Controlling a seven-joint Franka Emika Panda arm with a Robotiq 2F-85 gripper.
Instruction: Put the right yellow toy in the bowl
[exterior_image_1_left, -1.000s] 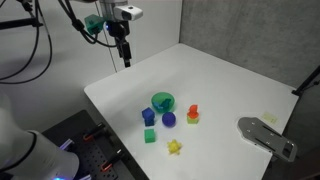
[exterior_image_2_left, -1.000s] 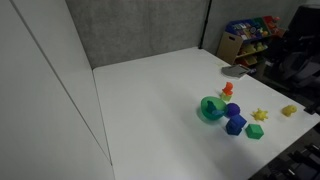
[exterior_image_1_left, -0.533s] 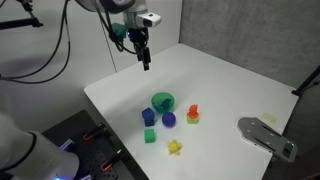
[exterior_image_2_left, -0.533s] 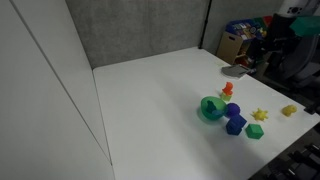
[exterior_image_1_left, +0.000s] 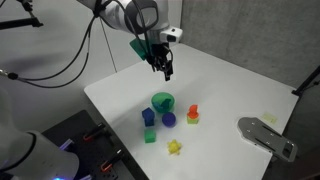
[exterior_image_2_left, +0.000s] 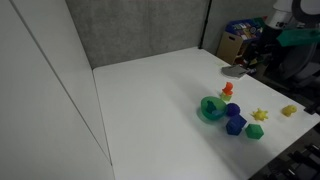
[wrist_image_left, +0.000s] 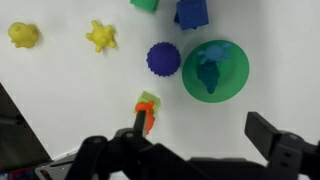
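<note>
The right yellow toy, star-shaped, lies on the white table near its front edge (exterior_image_1_left: 174, 147), and shows in both exterior views (exterior_image_2_left: 261, 115) and at the top left of the wrist view (wrist_image_left: 101, 36). The green bowl (exterior_image_1_left: 163, 102) (exterior_image_2_left: 211, 108) (wrist_image_left: 232, 82) stands apart from it, with a dark teal shape inside. My gripper (exterior_image_1_left: 166, 72) (wrist_image_left: 205, 135) is open and empty. It hangs above the table beside the bowl, and the bowl does not lie between it and the yellow toy.
Around the bowl lie a purple ball (wrist_image_left: 164, 58), a blue toy (wrist_image_left: 191, 12), a green cube (exterior_image_1_left: 150, 135) and a red-and-orange toy (wrist_image_left: 147, 112). A second, rounder yellow toy (wrist_image_left: 24, 35) (exterior_image_2_left: 290, 110) lies further out. A grey metal plate (exterior_image_1_left: 266, 135) rests at the table's edge.
My gripper has moved from the table's left side across and down towards the bowl and the toys. The toys and the bowl have not moved.
</note>
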